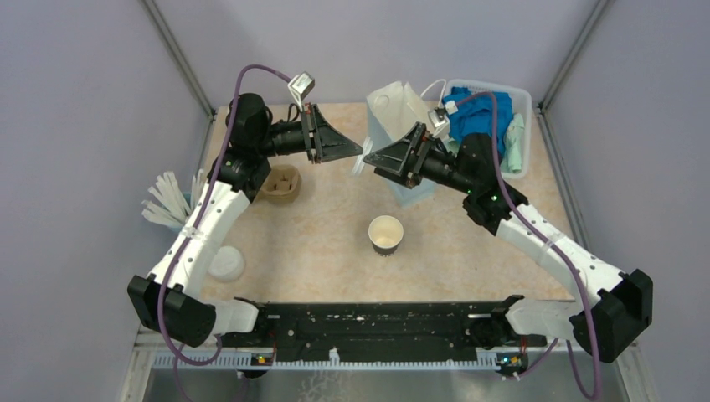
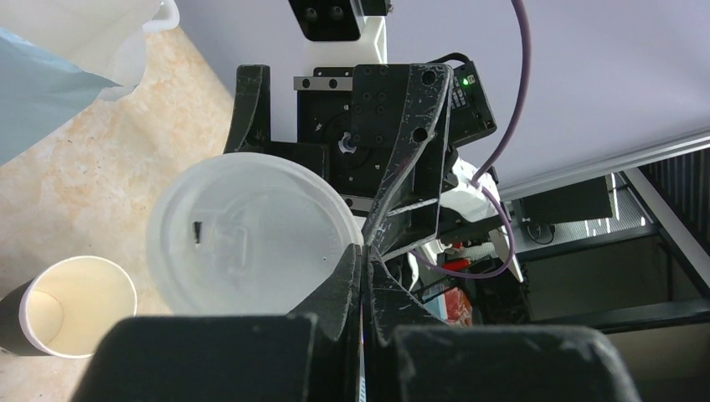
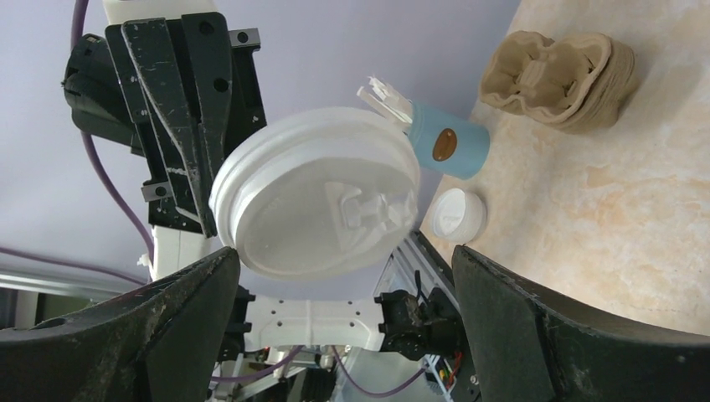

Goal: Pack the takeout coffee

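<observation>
Unlidded brown paper cup [image 1: 386,234], cream-lined.
The left end effector [image 2: 364,255] pinches the round white plastic lid [image 2: 251,243]; right end effector [image 3: 343,255] spread.

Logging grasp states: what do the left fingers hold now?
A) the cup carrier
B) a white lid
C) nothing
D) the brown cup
B: the left fingers are shut on the edge of a white lid, held up in front of the open right fingers; the cup stands lidless on the table.
</observation>
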You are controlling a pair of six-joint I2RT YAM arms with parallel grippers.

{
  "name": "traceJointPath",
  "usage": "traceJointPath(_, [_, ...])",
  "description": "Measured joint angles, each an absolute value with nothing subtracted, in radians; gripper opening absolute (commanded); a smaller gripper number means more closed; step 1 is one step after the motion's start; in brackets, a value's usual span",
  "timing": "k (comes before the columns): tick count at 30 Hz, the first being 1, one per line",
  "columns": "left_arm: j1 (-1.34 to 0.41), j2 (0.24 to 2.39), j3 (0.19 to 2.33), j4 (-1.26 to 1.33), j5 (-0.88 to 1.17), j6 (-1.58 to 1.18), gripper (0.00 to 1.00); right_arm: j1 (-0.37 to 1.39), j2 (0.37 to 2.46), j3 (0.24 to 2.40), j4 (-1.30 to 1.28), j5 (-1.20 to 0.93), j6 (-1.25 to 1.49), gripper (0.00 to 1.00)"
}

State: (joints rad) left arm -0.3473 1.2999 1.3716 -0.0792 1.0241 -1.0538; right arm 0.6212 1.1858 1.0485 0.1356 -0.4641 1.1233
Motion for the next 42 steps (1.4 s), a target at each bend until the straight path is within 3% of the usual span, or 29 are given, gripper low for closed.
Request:
traceJointPath(29, [-0.347,1.301,1.372,-0.097,1.032,-1.051,0.00,0.633,1.186,1.032,0.184,-0.443,1.137,0.89])
traceJointPath(32, [-0.347,1.301,1.372,-0.109,1.032,-1.046,0.12,0.633,1.185,1.032,0.175,-0.442,1.134,0.87])
traceJointPath(38, [-0.347,1.301,1.372,-0.151,1.031,-1.012,0.56,0.639,1.180,1.032,0.113,-0.426,1.112,0.87])
traceJointPath(42, [-0.344,1.296,1.375,-0.256,1.007,-0.927,0.72,0.639,1.161,1.034,-0.012,-0.408,1.052,0.87])
